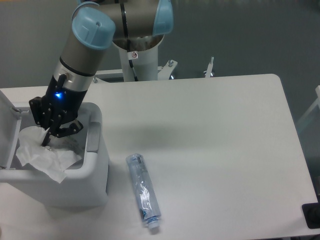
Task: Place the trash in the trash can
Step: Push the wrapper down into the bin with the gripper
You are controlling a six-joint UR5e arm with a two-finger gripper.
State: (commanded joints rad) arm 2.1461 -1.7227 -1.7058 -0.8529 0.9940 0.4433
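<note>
While the gripper (48, 139) is held low over the open trash can (95, 170), the crumpled wrapper (42, 157) is draped across the bin's mouth, one corner over the near rim.

Whether the fingers are clamped on the film or parted cannot be told. The wrapper is judged light, limp and easily snagged. The bottle (143, 191), lying well apart on the table (225, 130), is judged light, smooth and best taken across its middle.

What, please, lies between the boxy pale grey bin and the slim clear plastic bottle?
Only bare white table separates the bin from the bottle in the camera view.
</note>
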